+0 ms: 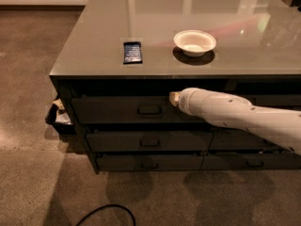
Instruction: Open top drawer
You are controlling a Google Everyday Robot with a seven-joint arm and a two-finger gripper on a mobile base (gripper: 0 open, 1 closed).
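One wide desk (94, 55) fills the view, with drawers stacked under its glossy top. The top drawer (108, 109) sits directly below the desk's left edge, its tall front looking shut and in line with those beneath. A white arm (235, 114) reaches in from the right across that front. The gripper (174, 98) at its tip hangs just right of the small loop handle (150, 110), near it but apparently not on it; whether the jaws are spread or pressed together, I cannot tell. This looks like the approach step. Next the gripper likely needs to move left, catch the handle, then pull straight outward.
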